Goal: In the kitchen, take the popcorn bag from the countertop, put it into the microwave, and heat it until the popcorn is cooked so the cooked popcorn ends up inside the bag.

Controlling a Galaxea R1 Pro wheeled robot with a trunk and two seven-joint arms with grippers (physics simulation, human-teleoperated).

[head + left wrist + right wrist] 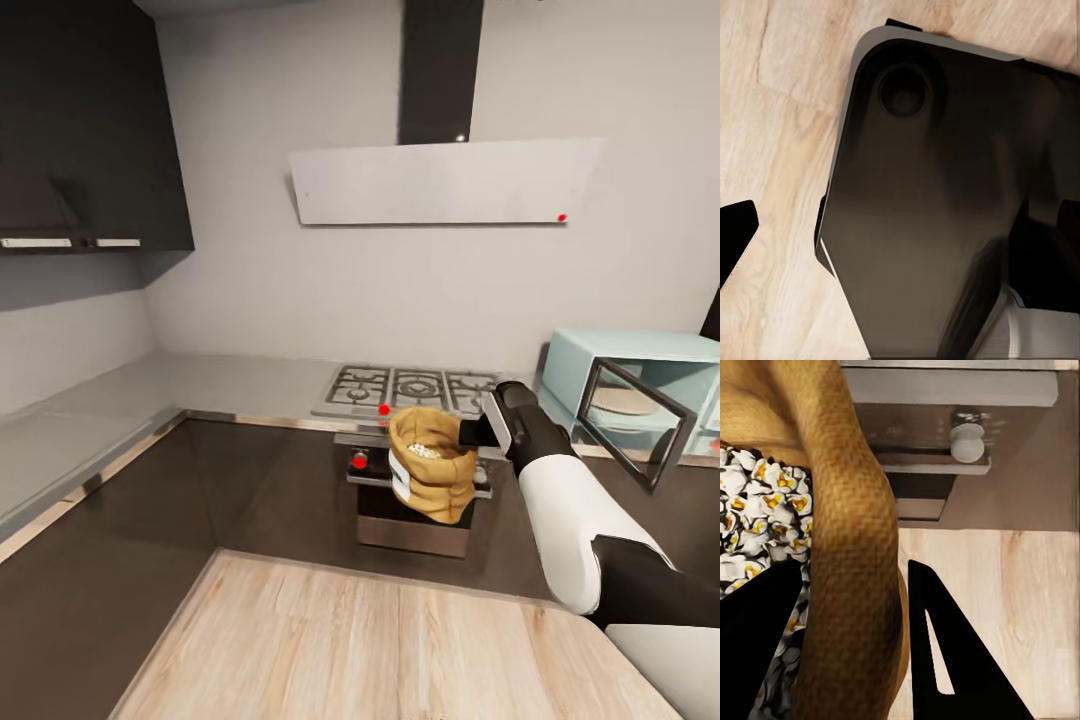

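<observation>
Your right gripper (855, 645) is clenched on the rolled rim of the bag (432, 478), one finger inside among the popcorn (757, 510) and the other outside against the burlap. The bag hangs in the air off the gripper, in front of the oven, with the microwave (640, 395) beyond the gripper on its far side, door swung open. Judge the sack soft and light: wrinkled woven cloth that will sag and swing, so the thick rim is the sound place to hold. Keep the mouth upward, for the puffy white kernels lie loose. The left gripper's state I cannot tell; its wrist view shows dark robot body and wood floor (772, 112).
</observation>
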